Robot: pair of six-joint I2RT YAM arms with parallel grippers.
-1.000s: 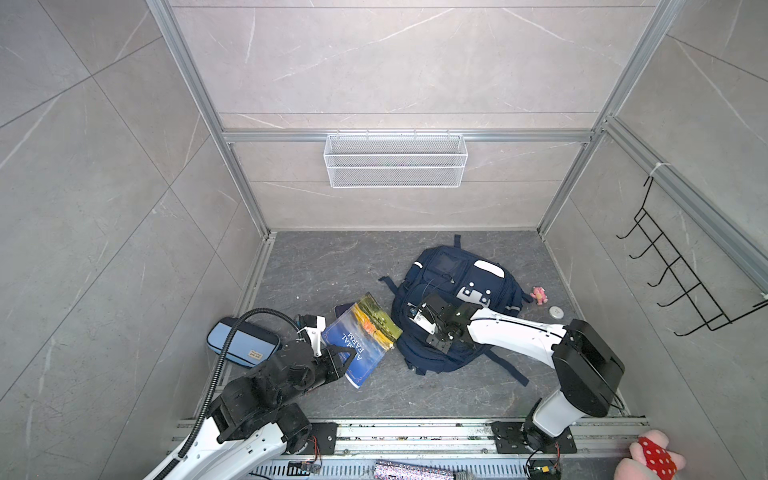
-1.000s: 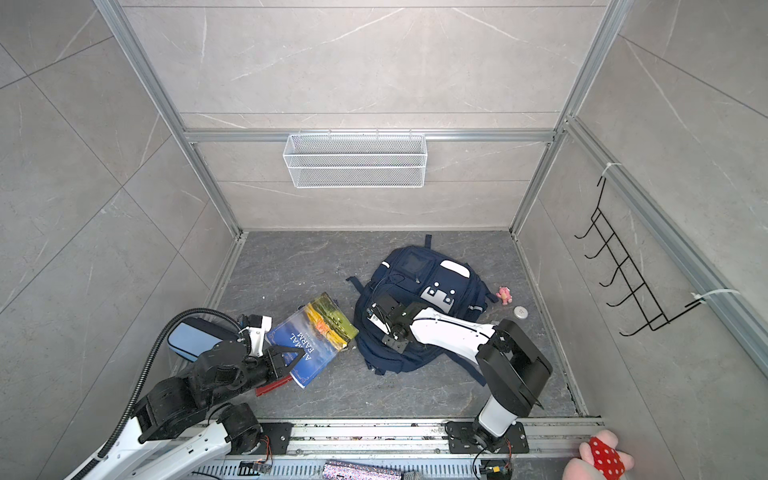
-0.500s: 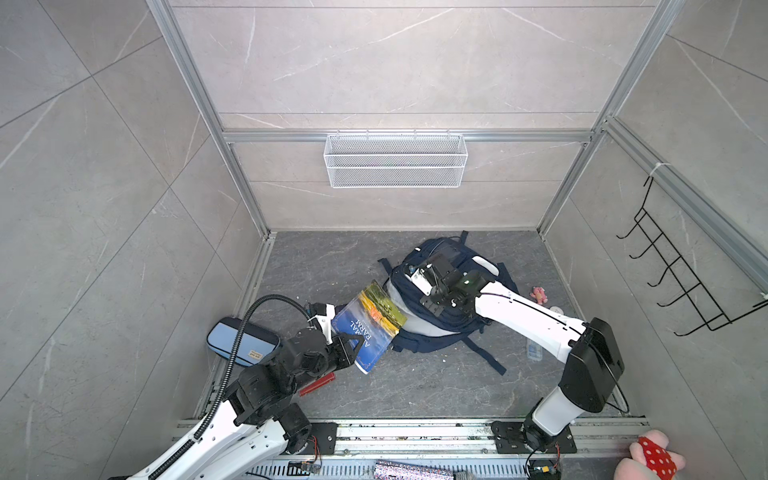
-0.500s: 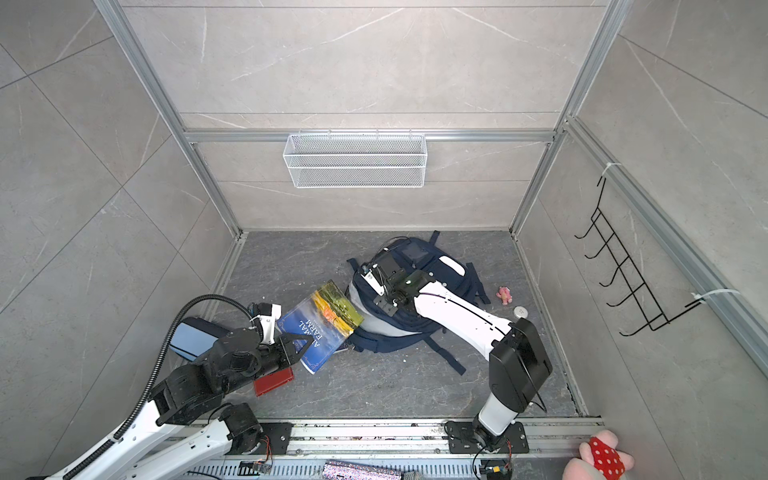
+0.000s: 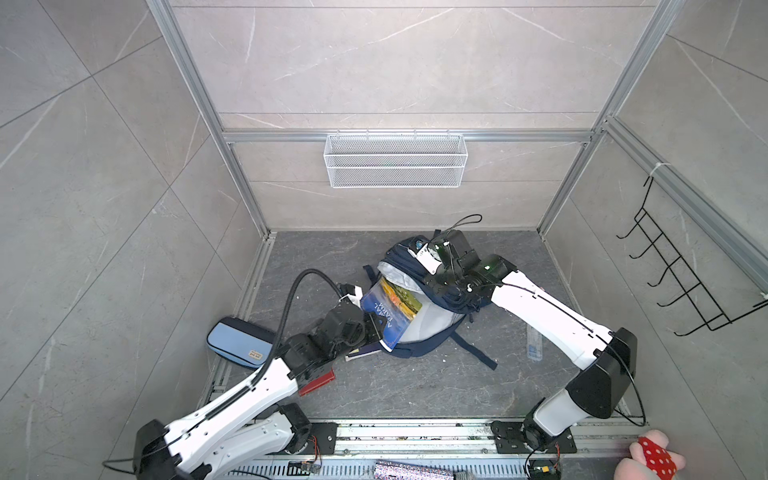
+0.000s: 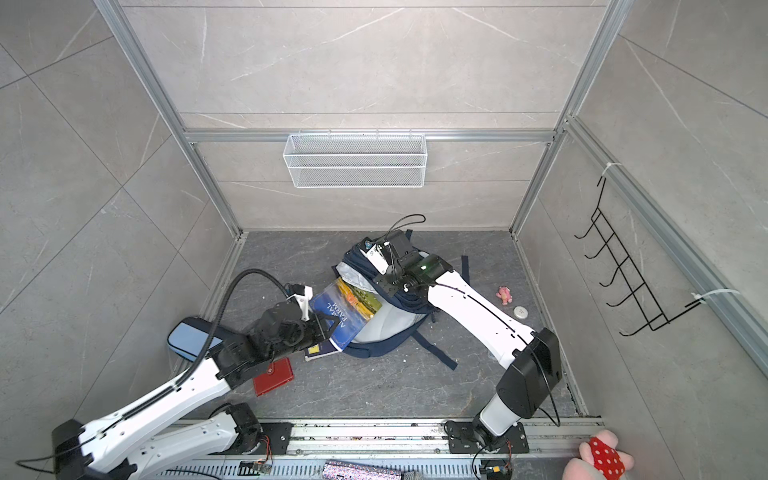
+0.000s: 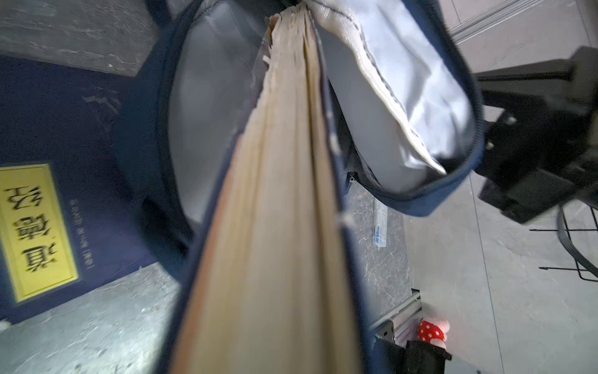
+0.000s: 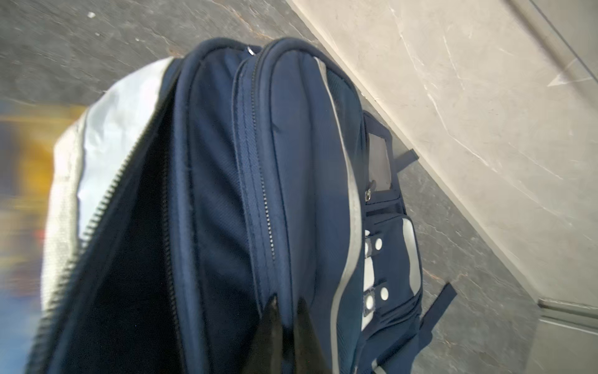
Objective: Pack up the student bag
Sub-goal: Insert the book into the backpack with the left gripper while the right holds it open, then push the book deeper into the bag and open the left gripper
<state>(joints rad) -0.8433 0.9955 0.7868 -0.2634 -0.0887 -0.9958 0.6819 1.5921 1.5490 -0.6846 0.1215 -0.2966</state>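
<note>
The student bag (image 5: 436, 322) (image 6: 390, 324), navy with pale lining, lies on the floor with its mouth gaping toward the left arm. My right gripper (image 5: 440, 286) (image 6: 386, 286) (image 8: 288, 304) is shut on a navy fold of the bag's (image 8: 291, 162) upper flap and holds it raised. My left gripper (image 5: 372, 328) (image 6: 322, 328) is shut on a blue book (image 5: 388, 307) (image 6: 345, 309) with a yellow landscape cover. The book's (image 7: 278, 226) far end is inside the bag's open mouth, against the pale lining. The left fingers are hidden behind the book in the left wrist view.
A dark blue book with a yellow label (image 5: 361, 353) (image 7: 42, 226) lies under the left gripper. A light-blue pencil case (image 5: 237, 340) and a red wallet (image 6: 274, 376) lie near the left wall. A clear plastic case (image 5: 534, 340), pink toy (image 6: 504, 294) and white disc (image 6: 520, 311) lie by the right arm.
The right gripper has pulled the bag's flap up and back, opening its mouth wide. The left gripper has carried the book right and forward, into that mouth.
</note>
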